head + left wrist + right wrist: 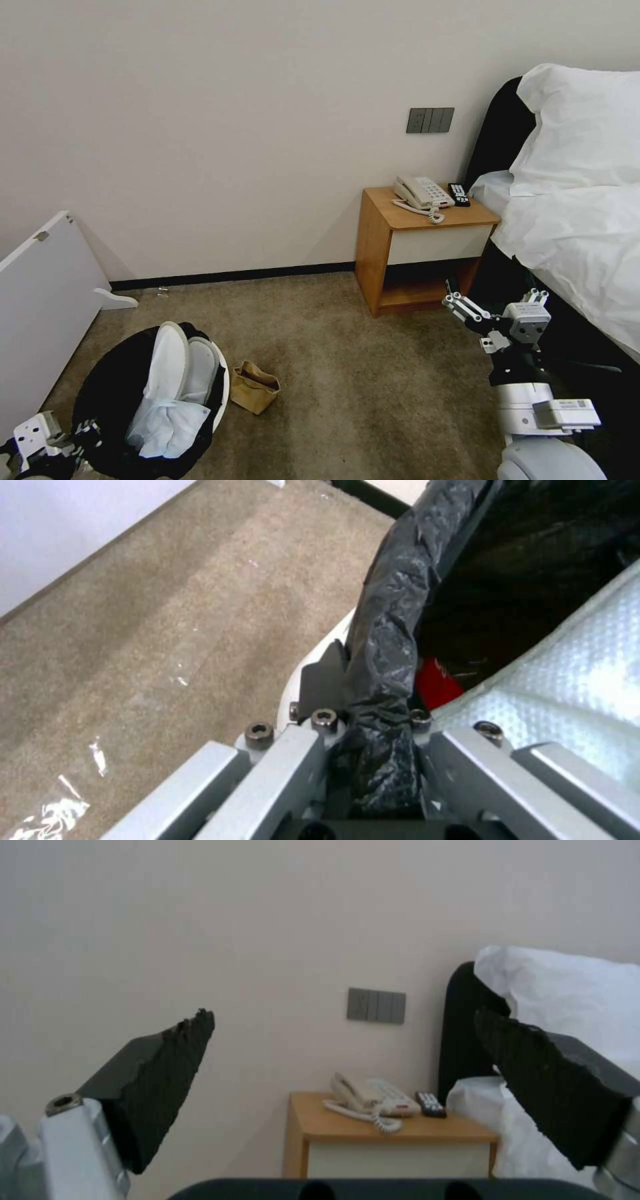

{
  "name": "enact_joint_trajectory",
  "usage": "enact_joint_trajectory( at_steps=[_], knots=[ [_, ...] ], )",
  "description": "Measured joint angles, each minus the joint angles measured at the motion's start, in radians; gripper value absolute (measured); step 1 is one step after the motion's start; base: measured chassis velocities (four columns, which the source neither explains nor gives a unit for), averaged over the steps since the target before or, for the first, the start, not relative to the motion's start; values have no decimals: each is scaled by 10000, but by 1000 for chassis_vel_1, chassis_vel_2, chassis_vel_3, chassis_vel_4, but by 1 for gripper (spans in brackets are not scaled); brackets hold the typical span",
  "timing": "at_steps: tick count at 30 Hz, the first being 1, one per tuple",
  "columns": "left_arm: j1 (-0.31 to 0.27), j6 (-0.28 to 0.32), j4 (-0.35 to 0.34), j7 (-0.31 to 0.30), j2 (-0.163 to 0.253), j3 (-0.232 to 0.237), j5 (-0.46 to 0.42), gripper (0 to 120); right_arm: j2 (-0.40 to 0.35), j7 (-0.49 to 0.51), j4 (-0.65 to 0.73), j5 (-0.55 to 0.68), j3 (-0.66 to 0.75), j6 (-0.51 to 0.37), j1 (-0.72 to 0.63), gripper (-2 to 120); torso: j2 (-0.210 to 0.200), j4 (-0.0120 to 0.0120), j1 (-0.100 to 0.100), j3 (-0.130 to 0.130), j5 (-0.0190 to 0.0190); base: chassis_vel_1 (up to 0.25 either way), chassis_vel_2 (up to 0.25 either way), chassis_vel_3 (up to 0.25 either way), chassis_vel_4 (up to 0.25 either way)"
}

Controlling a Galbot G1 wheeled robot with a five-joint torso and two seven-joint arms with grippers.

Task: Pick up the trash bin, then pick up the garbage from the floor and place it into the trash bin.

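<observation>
The trash bin (100, 393), white with a crinkly black bag, hangs at the lower left of the head view. My left gripper (83, 433) is shut on its bagged rim (387, 645), seen close up in the left wrist view. Inside lie two white slippers (175, 363), crumpled tissue (167, 423) and a red can (437, 682). A brown paper bag (253, 387) lies on the carpet floor (367, 373) just right of the bin. My right gripper (455, 301) hangs open and holds nothing, raised near the bed; its fingers (167, 1065) point at the wall.
A wooden nightstand (413, 253) with a phone (421, 193) and a remote (459, 193) stands against the wall. The bed (580, 227) runs along the right. A white panel (40, 300) leans at the left. Clear plastic scraps (53, 810) lie on the carpet.
</observation>
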Motion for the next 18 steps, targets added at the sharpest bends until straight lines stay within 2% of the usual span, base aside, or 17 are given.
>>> enact_joint_trajectory(
  at_steps=[18],
  knots=[
    [61, 0, -122, -1, -49, 11, -21, 2, -48, 16, -370, 105, -129, 136, 27, 98, 0, -1, 0, 0, 0, 7, 7, 9, 8]
  ],
)
